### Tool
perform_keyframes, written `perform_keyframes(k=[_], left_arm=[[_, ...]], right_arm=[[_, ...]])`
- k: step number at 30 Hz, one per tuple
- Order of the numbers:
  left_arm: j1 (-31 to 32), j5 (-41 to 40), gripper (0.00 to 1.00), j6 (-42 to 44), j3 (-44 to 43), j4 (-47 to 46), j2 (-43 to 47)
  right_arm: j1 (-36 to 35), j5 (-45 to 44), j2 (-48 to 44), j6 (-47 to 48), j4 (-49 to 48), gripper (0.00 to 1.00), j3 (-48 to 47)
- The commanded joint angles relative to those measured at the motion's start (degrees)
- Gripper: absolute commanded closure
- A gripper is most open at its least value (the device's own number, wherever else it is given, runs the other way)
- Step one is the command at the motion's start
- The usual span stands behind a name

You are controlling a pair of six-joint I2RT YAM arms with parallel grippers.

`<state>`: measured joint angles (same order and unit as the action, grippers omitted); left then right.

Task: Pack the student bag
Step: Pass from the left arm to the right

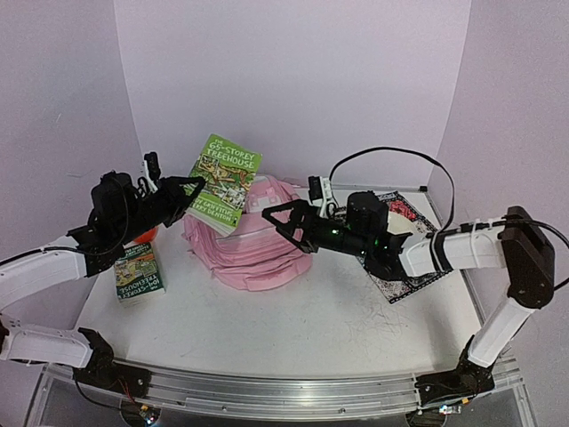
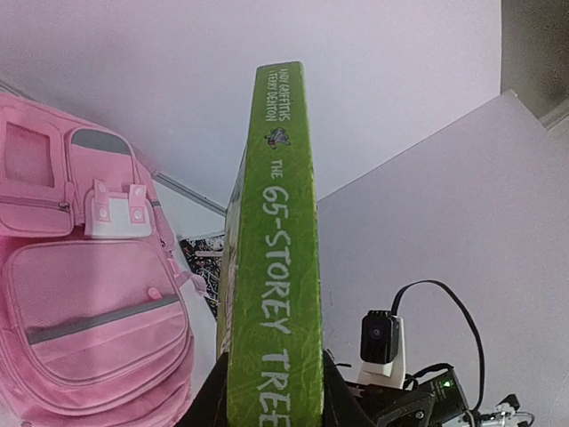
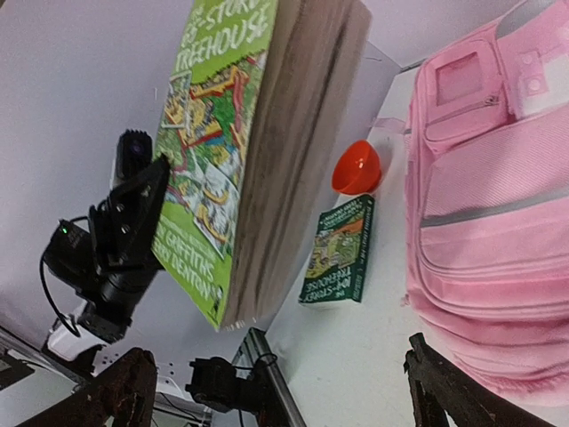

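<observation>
The student bag [image 1: 258, 251] lies slumped at the middle of the worktop [image 1: 293, 329], pink, front pockets up. Its top end faces 12 o'clock, and its rear edge at 11 o'clock is hidden behind the raised book. From the top view I cannot tell whether any zip is undone.

The left end effector [image 1: 194, 194] is pinching a green paperback [image 1: 224, 182] by its spine edge, lifted clear of the worktop at about 11 o'clock of the bag. The left wrist view shows only the spine, running upward and cut off at the bottom after "THE 65-STOREY TREE" – the fingers there are just dark shapes on either side.

The right end effector [image 1: 283, 224] hangs at about 2 o'clock over the bag with its fingers spread wide and nothing between them. In its own view only the 2 fingertips show, at the bottom corners.

A second book [image 1: 140, 271] lies flat at 9 o'clock of the bag, apart from it. Beyond it sits an orange bowl [image 3: 356, 166], mostly hidden by the left arm from above. At 3 o'clock a black-and-white printed sheet [image 1: 413, 277] lies largely covered by the right arm.
</observation>
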<state>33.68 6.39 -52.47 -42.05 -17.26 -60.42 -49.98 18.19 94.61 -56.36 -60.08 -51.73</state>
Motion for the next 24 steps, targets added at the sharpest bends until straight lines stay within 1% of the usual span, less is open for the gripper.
perform_keyframes(k=[1,4,8,15,19,24], left_arm=[[3.6,-6.5,1.00,-8.4,0.4,-15.9,0.5],[6.1,-9.8,1.00,-9.7,1.1,-18.5,-0.7],[7.9,-12.2,1.00,-11.9,1.8,-23.0,-2.3],[8.5,-12.9,1.00,-13.4,0.7,-26.5,-3.9],[8.9,-13.6,1.00,-15.8,1.5,-29.9,-5.1],[9.6,-14.4,1.00,-18.0,2.0,-34.2,-7.1]], right_arm=[[-0.9,1.7,4.0,-6.0,-12.3,0.02,-7.3],[-1.2,2.7,7.4,-8.3,-14.2,0.02,-10.5],[-1.4,2.2,9.9,-10.6,-15.1,0.02,-12.3],[-1.6,2.1,12.3,-12.6,-15.2,0.02,-12.8],[-1.9,3.9,14.4,-14.7,-18.7,0.02,-13.9],[-2.2,6.3,16.9,-15.9,-23.4,0.06,-16.1]])
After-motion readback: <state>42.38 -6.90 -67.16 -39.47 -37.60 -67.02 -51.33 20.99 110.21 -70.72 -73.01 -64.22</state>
